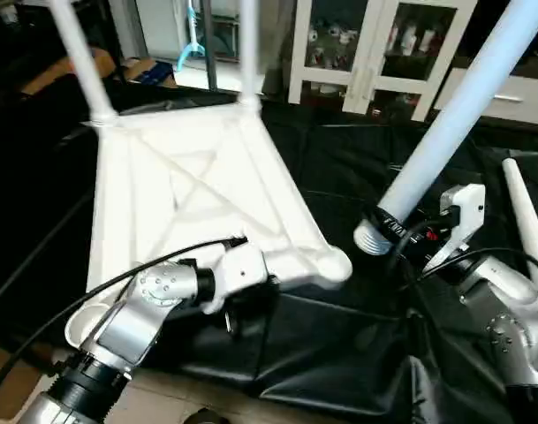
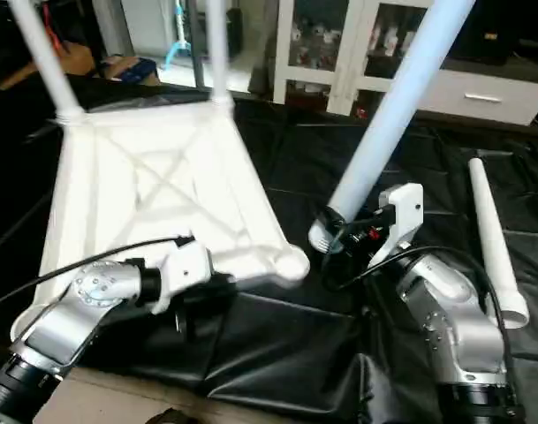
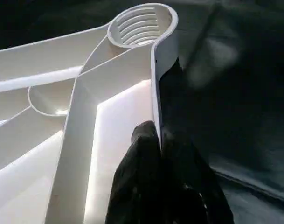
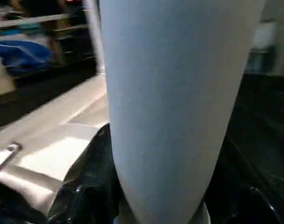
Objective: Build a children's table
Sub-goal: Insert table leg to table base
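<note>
Held leg (image 1: 454, 124) slants up and away, threaded end toward table top (image 1: 189, 190)

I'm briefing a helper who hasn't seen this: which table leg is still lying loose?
Start at the upturned white plastic square top on the black cloth. Beyond the right gripper, the white tapered tube leg lies flat on the cloth, the sole one neither upright nor gripped.
</note>
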